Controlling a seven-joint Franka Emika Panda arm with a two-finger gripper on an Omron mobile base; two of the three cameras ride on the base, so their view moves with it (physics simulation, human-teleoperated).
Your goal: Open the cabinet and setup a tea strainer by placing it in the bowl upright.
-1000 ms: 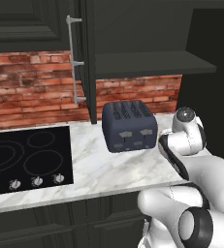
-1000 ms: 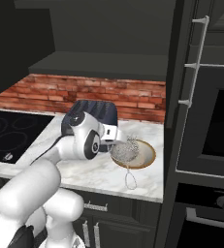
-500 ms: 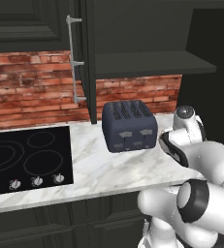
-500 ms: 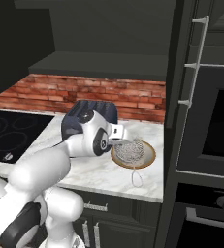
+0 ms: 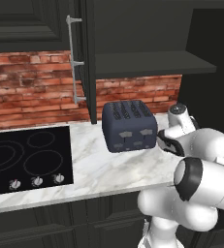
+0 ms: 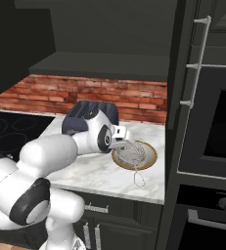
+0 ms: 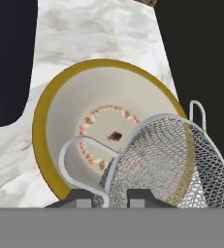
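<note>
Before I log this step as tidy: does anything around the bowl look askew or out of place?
The tea strainer sits tilted over one side of the bowl, not centred in it. In the right base view its thin handle sticks out past the rim over the marble counter. The gripper, its fingers apart, is at the strainer's rim. Nothing looks spilled or damaged.

Glossy white rounded arm, dark joint bands

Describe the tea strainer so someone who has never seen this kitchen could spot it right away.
Find the marble counter under the open black cabinet, then the dark blue toaster standing on it. Right of the toaster, toward the oven, sits a shallow tan bowl; the tea strainer rests over it, at the claw. It is the only silver wire-mesh thing there, a small half-round basket with a thin wire handle.
</note>
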